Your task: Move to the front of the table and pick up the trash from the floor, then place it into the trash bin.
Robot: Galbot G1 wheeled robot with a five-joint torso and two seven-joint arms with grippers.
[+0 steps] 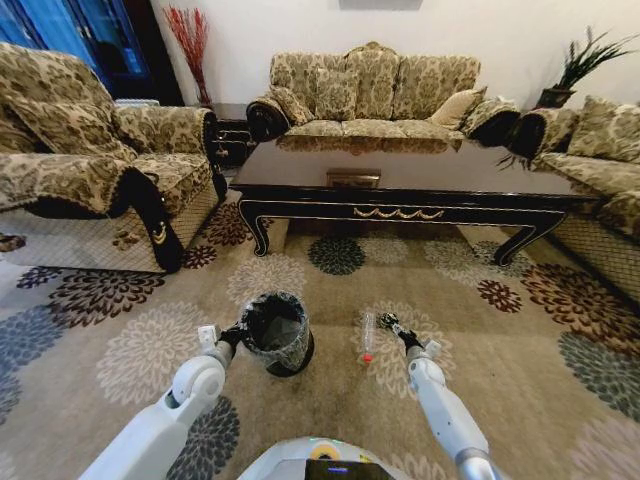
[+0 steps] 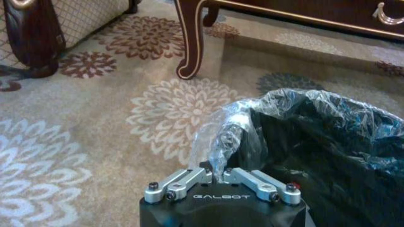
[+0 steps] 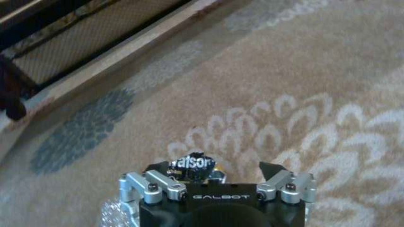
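Head view: a clear bottle (image 1: 368, 337) lies on the carpet (image 1: 500, 350), red cap toward the robot, long axis pointing at the table (image 1: 400, 180). The right gripper (image 1: 389, 324) sits just beside it.

Left wrist view: the left gripper (image 2: 221, 177) pinches the bag at the bin (image 2: 328, 156) rim.

Right wrist view: spread fingers (image 3: 273, 169) straddle a dark wrapper (image 3: 192, 163).

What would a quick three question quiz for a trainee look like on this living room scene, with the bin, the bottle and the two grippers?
1. True or false: the trash bin stands on top of the table.
2. The bottle lying on the carpet beside the open right gripper has a cap of which colour? A red, B blue, C green.
3. Which gripper is shut on the bag folded over the bin's rim?

Key: 1 false, it stands on the carpet in front of the table. 2 A. 3 the left gripper.
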